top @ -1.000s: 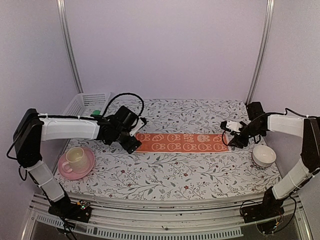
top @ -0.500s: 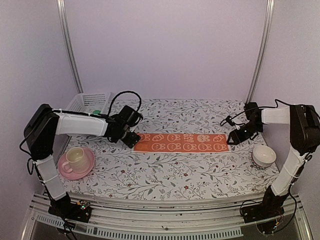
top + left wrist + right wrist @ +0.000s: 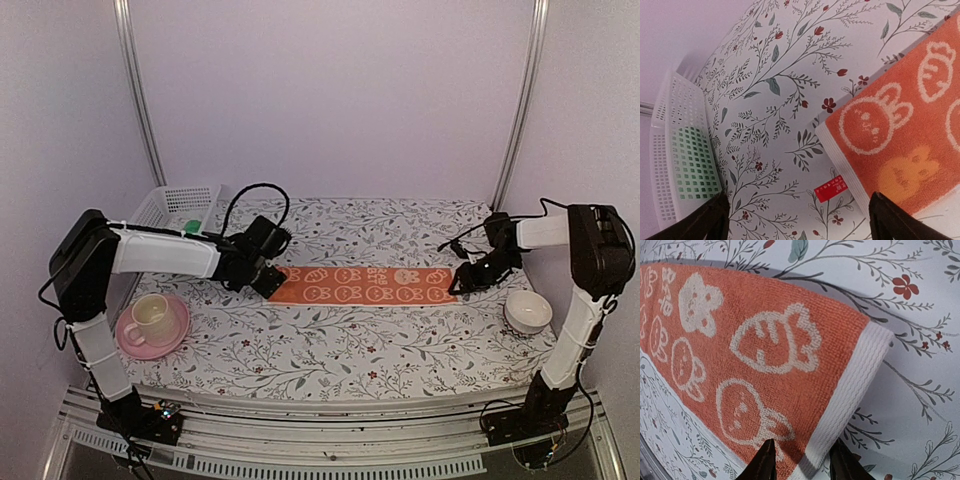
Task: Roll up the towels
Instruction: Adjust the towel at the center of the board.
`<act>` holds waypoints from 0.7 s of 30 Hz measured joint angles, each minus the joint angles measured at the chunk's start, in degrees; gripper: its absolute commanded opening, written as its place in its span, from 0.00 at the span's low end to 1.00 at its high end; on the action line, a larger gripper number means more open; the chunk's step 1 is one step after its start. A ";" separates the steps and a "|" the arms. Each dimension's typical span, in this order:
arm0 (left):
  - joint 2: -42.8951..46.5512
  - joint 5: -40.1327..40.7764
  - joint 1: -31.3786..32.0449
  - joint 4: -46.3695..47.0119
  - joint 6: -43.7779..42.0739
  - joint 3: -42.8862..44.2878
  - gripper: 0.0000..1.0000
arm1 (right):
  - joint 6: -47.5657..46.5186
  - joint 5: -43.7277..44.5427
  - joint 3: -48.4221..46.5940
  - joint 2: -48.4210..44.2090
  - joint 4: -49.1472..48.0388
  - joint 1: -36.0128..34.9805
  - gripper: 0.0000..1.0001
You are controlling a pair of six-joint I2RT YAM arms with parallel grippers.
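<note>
Left gripper (image 3: 800,227) gapes wide and holds nothing, just over the orange towel's (image 3: 365,285) left end. The right gripper (image 3: 802,466) stands half closed astride the white hem at the right end; whether it pinches the hem I cannot tell. The towel lies flat and unrolled across a floral tablecloth (image 3: 330,350), inside pale lilac walls. Only the top view shows a cup (image 3: 150,316) on a saucer (image 3: 125,337) at the left and a bowl (image 3: 527,310) at the right. Only the left wrist view shows the green towel (image 3: 692,160) through the basket's (image 3: 665,125) mesh, and a red tag (image 3: 830,188) at the orange hem.
</note>
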State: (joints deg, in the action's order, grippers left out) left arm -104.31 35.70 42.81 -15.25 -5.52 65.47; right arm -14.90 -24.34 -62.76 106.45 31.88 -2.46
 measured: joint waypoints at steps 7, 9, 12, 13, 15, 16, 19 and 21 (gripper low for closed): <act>0.02 3.02 1.40 -0.20 0.22 0.00 0.97 | 1.70 -1.95 -1.64 2.71 -0.57 0.20 0.02; 0.04 3.67 1.75 -0.46 0.48 0.00 0.97 | 2.49 -1.86 -1.73 2.93 -0.61 0.37 0.02; 0.09 4.26 2.34 -0.76 1.25 -0.04 0.97 | 3.10 -1.84 -1.73 2.91 -0.63 1.05 0.02; 0.15 4.39 2.51 -0.90 1.46 -0.09 0.97 | 3.34 -1.79 -1.73 2.78 -0.63 1.44 0.02; 0.44 4.63 3.04 -1.14 2.16 -0.46 0.97 | 3.54 -1.64 -1.73 2.47 -0.50 3.04 0.02; 0.57 4.76 3.41 -1.27 2.47 -0.70 0.97 | 3.56 -1.53 -1.75 2.29 -0.37 4.15 0.02; 0.61 4.94 4.61 -1.79 3.30 -1.20 0.97 | 3.43 -0.98 -2.67 1.70 0.72 8.63 0.02; 0.68 4.98 5.40 -2.12 3.85 -1.66 0.97 | 3.04 -0.68 -4.17 1.53 1.38 11.34 0.02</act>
State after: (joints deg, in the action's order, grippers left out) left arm -103.63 40.69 48.21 -17.37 -1.67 63.81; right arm -11.86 -25.02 -66.94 107.98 33.26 8.88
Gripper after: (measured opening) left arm 0.973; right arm 0.020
